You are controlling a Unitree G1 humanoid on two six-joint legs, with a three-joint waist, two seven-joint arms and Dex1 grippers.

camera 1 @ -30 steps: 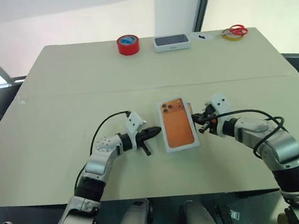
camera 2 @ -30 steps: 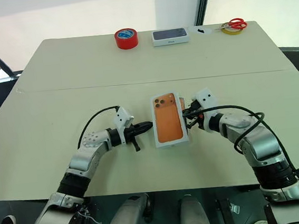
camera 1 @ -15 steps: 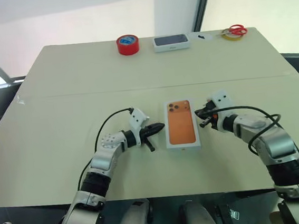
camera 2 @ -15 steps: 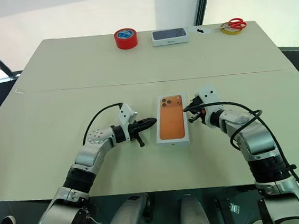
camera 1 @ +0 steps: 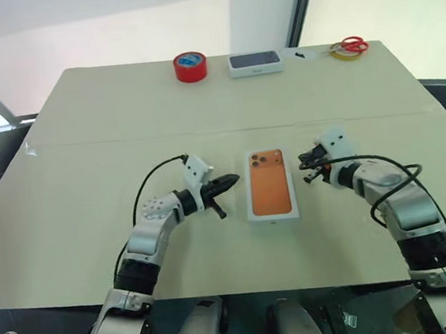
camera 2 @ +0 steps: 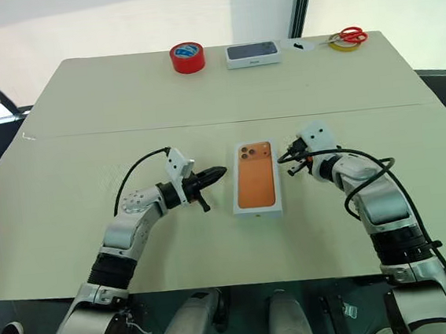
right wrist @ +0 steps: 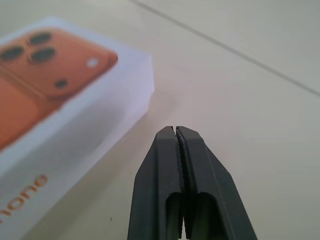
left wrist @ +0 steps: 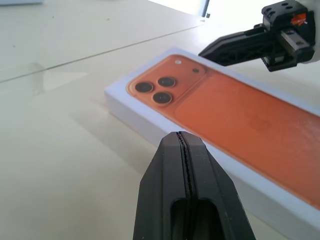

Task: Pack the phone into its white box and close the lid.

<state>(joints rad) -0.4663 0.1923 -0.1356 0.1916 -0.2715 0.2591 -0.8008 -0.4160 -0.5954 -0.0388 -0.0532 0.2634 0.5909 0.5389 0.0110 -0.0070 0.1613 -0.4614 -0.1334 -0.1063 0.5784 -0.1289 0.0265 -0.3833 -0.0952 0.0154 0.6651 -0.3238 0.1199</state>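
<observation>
The white box (camera 1: 273,216) lies shut in the middle of the table, square to me. Its lid (camera 1: 270,190) is on; the top face shows an orange phone shape with three dark lenses, and orange lettering runs along the side wall (right wrist: 100,115). The phone itself is hidden. My left gripper (camera 1: 236,178) is shut and empty, its tip a short way off the box's left side. On the other side, my right gripper (camera 1: 301,162) is also shut and empty, a small gap from the box's upper right corner. The left wrist view has both the box (left wrist: 135,112) and the right gripper (left wrist: 202,51).
Along the table's far edge stand a red tape roll (camera 1: 190,66), a dark-topped white box (camera 1: 256,63), red-handled scissors (camera 1: 351,46) and a yellow tape ring (camera 1: 345,55). A seam (camera 1: 126,140) crosses the tabletop behind the box.
The box, tilted a second ago with both gripper tips against its sides, now lies straight. The right gripper has drawn back to the right and up; the left has lifted slightly.
</observation>
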